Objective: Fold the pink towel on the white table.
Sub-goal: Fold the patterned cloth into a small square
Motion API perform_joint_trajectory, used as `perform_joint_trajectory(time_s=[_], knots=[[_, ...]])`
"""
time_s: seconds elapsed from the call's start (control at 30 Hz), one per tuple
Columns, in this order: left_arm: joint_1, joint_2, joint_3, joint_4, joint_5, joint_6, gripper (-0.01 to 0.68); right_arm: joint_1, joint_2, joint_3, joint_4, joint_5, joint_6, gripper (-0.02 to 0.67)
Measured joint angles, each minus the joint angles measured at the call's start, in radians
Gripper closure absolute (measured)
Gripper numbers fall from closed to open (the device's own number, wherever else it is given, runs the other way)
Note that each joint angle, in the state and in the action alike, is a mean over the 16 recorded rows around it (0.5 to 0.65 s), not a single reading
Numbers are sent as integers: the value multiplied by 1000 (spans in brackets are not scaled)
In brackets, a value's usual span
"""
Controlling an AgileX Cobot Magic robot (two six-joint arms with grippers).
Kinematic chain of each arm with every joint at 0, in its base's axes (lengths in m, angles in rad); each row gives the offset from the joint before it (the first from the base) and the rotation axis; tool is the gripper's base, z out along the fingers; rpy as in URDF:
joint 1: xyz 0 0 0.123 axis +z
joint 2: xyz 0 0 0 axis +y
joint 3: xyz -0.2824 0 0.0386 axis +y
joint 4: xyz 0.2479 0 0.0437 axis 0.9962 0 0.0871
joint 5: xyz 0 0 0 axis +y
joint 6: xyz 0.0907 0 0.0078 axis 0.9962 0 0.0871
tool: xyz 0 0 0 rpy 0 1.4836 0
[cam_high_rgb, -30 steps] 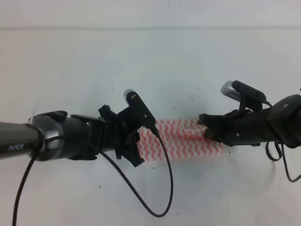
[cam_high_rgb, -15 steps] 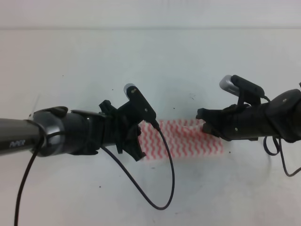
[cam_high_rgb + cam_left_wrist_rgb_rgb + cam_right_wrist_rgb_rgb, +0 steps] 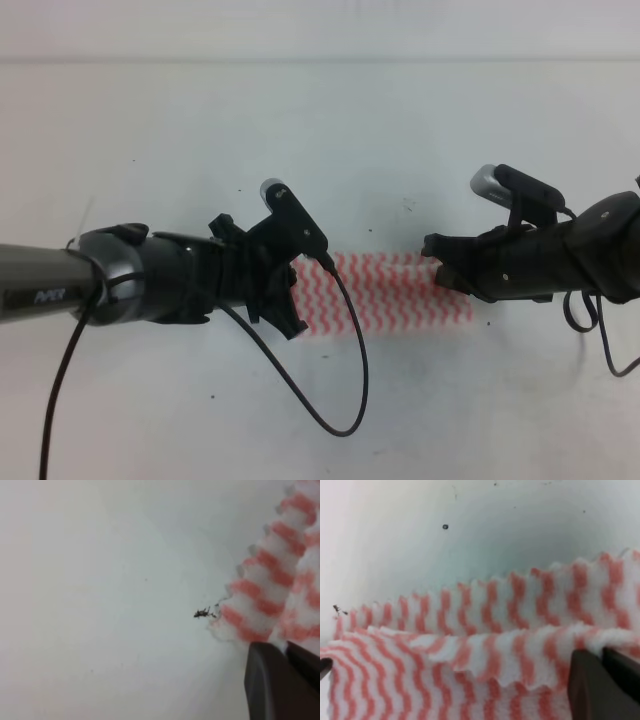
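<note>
Exterior high view shows the pink towel (image 3: 400, 293) folded into a band near the middle of the white table (image 3: 320, 130). It looks thin, soft and light, so it will sag; best hold is at the corners. Left gripper (image 3: 288, 300) and right gripper (image 3: 445, 268) each sit at one end, apparently closed on cloth.

A lab-style test bench — nothing homely about it. The white table (image 3: 320, 120) is bare and scuffed, with two black robot arms and loose camera cables (image 3: 330, 400) over it.
</note>
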Motion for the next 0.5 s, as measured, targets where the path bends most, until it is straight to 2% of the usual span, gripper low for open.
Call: perform_joint_trajectory(time_s=[0.5], knots=[[-1, 12, -5, 39, -4, 2, 677, -1, -2, -1, -5, 2, 0, 665]])
